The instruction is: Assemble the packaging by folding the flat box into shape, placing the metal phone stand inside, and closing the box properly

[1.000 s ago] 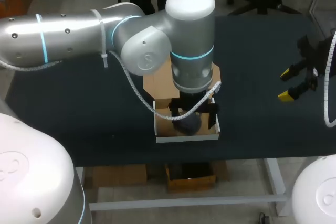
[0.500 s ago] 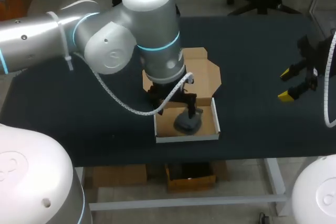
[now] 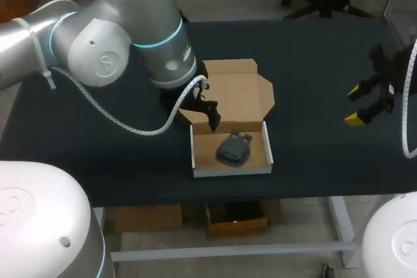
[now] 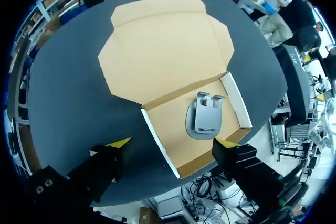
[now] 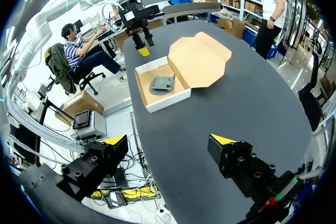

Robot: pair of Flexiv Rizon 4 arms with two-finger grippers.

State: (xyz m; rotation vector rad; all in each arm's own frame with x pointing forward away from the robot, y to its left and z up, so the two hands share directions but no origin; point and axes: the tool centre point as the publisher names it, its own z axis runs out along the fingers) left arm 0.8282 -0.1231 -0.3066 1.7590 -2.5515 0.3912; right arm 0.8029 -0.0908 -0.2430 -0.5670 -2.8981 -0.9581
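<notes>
Centrally on the dark table top (image 3: pixel 313 63) sits a brown cardboard box with white outer walls (image 3: pixel 231 171), folded up into a shallow open tray, its broad lid flap (image 3: pixel 234 89) laid out flat on the table behind the rear hinge. Inside the tray, roughly at its middle, lies a grey metal phone stand (image 3: pixel 233 150), flat on the cardboard floor and clear of all four walls. In the left wrist view the phone stand (image 4: pixel 203 119) shows a rounded oval base with a flat plate over it ending in two small upturned hooks. Its long axis runs from the tray's front wall toward the hinge, slightly askew, with the hooked end pointing at the lid flap (image 4: pixel 163 45) and the rounded end toward the front wall. The left gripper (image 3: pixel 203 114) hangs above the tray's left rear corner, near the hinge line; seen from its own wrist camera, the left gripper (image 4: pixel 172 142) has its yellow-tipped fingers spread wide, one to the left of the tray and the other over its front wall, touching nothing. The right gripper (image 3: pixel 355 105) waits well apart at the table's right edge, its jaws likewise spread wide and empty, with the box (image 5: pixel 163 100) far ahead of the right gripper (image 5: pixel 168 140).
</notes>
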